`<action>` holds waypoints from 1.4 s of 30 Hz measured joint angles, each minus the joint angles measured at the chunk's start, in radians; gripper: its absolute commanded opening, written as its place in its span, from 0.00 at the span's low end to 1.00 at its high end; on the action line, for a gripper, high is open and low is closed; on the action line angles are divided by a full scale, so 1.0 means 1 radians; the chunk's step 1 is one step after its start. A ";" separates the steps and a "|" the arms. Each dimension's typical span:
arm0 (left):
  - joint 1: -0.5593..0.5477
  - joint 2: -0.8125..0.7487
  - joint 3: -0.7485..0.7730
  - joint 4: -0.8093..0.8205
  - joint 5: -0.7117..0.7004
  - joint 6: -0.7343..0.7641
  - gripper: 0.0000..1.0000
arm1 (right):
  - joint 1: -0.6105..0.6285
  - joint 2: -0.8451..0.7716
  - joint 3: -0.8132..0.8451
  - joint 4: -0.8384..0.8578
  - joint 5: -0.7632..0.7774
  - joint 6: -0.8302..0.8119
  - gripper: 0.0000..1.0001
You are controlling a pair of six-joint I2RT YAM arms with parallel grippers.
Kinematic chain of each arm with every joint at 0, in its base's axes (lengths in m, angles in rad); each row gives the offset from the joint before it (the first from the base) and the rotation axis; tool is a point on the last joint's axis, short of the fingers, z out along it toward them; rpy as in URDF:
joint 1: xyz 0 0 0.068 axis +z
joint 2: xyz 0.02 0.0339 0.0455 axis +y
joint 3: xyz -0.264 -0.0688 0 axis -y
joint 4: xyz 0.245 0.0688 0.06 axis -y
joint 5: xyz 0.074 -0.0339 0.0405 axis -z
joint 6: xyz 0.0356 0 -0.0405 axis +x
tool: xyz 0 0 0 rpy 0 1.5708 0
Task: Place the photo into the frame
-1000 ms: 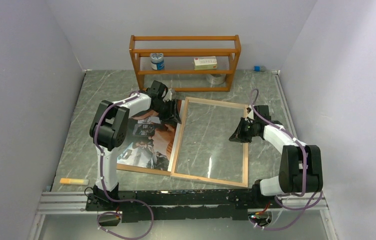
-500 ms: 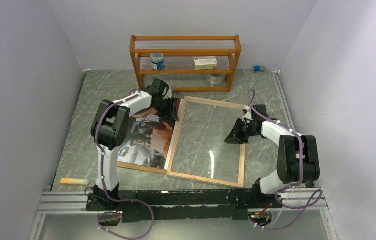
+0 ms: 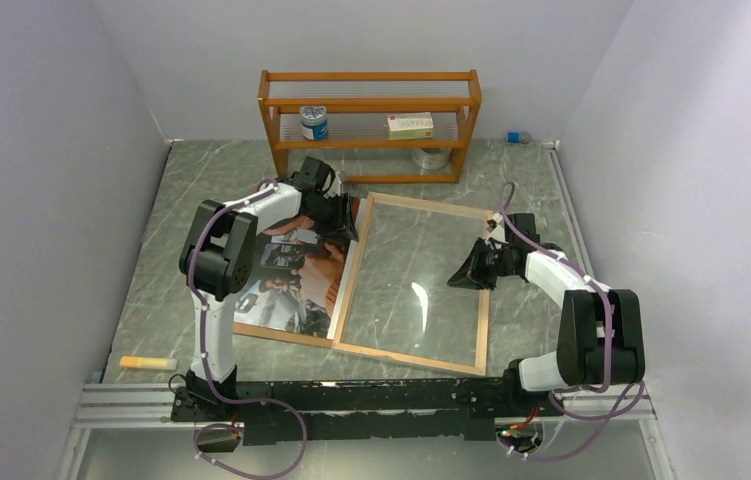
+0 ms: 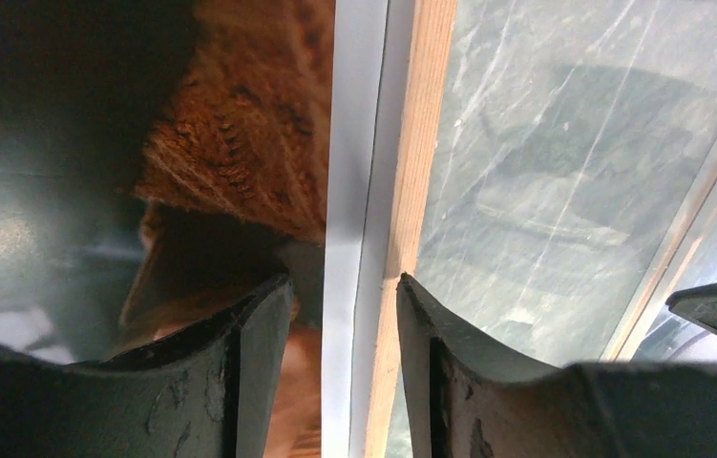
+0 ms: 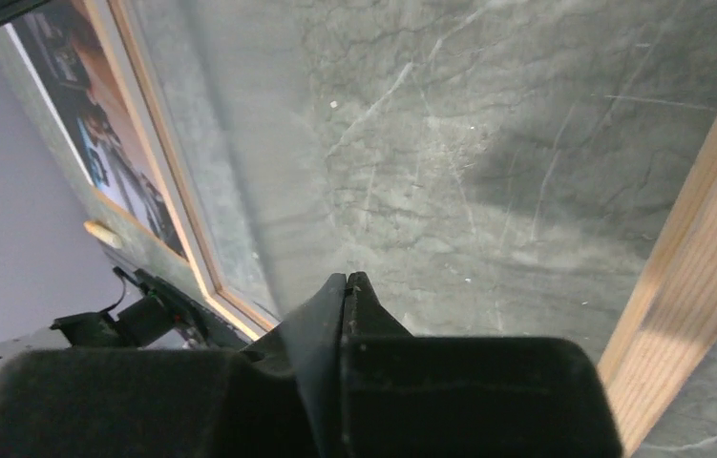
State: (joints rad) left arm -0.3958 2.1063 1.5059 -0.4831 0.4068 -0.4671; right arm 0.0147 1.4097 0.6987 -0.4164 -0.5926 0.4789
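- The frame (image 3: 352, 280) lies flat on the table (image 3: 201, 180), centred between the two arms and turned slightly out of square. The light wood back rim faces up, and the marbled surface shows through the pane.
- The frame's left rim overlaps the right edge of the photo (image 3: 286, 280), which lies flat to its left.
- Left gripper (image 3: 341, 222): positioned at the far end of the left rim. In the left wrist view the fingers (image 4: 240, 372) stand apart and straddle the rim. The white strip and the wood strip (image 4: 402, 143) run between them. The right finger touches the wood edge, and a gap shows beside the left finger.
- Right gripper (image 3: 458, 275): positioned over the pane, just inside the right rim (image 5: 698, 286). Its fingers are pressed together (image 5: 347, 279). Contact with the pane, or any hold on it, cannot be determined.
- Writing: no readable text. The labels on the jar (image 3: 314, 122) and the box (image 3: 410, 125) on the shelf (image 3: 371, 102) are too small to read.
- Edges: the frame's far rim lies near the foot of the shelf, with a narrow strip of table between them. The near rim lies just ahead of the arm bases.
- Room: a wide band of table lies left of the photo and a narrower band right of the frame.
- A yellow stick (image 3: 147, 362) lies at the near-left corner, well apart from the photo.
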 measured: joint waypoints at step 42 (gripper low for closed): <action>0.143 -0.362 -0.203 -0.076 -0.310 -0.104 0.76 | 0.201 -0.142 0.451 -0.148 -0.294 0.231 0.00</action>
State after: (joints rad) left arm -0.2527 1.7443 1.3025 -0.5587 0.0971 -0.5709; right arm 0.2153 1.2678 1.1496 -0.5648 -0.8867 0.7097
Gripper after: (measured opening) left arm 0.738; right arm 0.010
